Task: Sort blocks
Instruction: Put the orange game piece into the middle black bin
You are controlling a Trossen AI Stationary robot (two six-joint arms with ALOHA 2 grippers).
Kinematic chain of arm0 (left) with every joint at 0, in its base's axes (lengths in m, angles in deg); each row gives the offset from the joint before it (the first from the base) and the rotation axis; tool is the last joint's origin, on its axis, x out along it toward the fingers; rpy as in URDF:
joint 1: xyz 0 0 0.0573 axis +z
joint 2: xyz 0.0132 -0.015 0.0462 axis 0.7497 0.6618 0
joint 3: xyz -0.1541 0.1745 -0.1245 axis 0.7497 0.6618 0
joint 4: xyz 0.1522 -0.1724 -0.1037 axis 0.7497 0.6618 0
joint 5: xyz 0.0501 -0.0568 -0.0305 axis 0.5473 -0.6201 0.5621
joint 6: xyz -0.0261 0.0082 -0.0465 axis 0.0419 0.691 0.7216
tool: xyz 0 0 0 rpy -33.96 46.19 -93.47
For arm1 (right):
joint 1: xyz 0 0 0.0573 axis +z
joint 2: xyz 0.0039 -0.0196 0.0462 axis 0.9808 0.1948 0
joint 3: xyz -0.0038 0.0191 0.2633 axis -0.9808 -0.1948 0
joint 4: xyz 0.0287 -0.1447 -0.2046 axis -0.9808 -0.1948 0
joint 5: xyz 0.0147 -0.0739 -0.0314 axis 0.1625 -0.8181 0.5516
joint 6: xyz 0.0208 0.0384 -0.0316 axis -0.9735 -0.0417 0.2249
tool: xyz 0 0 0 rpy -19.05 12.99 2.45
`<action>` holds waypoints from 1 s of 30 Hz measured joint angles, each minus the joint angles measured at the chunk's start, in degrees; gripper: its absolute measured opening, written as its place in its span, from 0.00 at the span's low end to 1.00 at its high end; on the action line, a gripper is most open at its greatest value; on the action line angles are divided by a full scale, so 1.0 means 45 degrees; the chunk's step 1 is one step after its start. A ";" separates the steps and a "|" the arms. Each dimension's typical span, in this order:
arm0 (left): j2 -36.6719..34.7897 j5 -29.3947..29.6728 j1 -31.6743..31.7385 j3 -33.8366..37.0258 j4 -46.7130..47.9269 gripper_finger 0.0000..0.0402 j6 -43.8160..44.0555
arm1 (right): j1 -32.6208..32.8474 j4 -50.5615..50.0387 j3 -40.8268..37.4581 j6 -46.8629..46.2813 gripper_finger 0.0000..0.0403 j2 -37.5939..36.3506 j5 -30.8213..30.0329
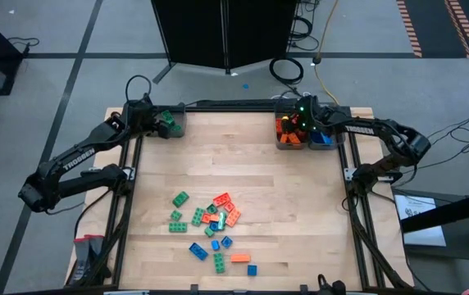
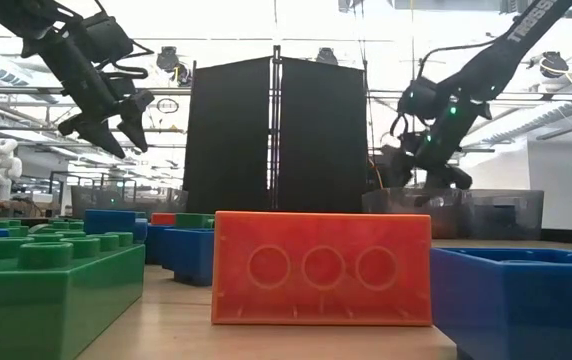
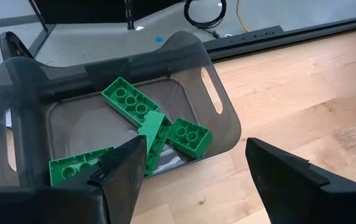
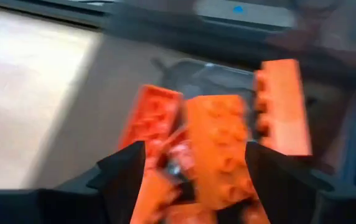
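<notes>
The wooden surface [image 1: 243,164] carries everything. At its far edge sit three grey bins: one [image 3: 218,106] under the left fingers, holding green blocks [image 3: 187,138], and two side by side under the right fingers, one [image 1: 288,131] with orange blocks [image 4: 224,149] and one [image 1: 322,138] with blue.

The left fingers [image 3: 193,177] hover over the green bin, spread wide with nothing between them. The right fingers [image 4: 193,177] hang above the orange bin, parted, with orange blocks directly below. The wrist view is blurred, so I cannot tell whether a block has just dropped free or any still touches a finger.

The unsorted blocks [image 1: 214,225] lie in a loose cluster well away from both sets of fingers, toward the near edge of the surface, with green, orange and blue mixed and several touching.

The step in hand looks like releasing an orange block. To do it well, the right fingers should open fully and lift straight up so nothing clings or gets dragged over the bin wall. For the next pick, a block at the cluster's edge with free sides is the safer choice.
</notes>
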 joint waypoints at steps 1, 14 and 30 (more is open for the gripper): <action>0.0000 0.0000 0.0003 0.0000 0.0000 0.69 0.0006 | 0.0005 0.0076 0.0042 0.0149 0.67 -0.0211 0.0403; 0.0000 -0.0005 0.0001 0.0000 -0.0065 0.69 0.0008 | 0.3505 0.0568 0.2505 0.4213 0.64 -0.3517 0.3932; 0.0000 -0.0005 0.0005 0.0000 -0.0046 0.69 0.0012 | 1.2649 0.0894 0.2882 0.3246 0.64 0.0904 0.1507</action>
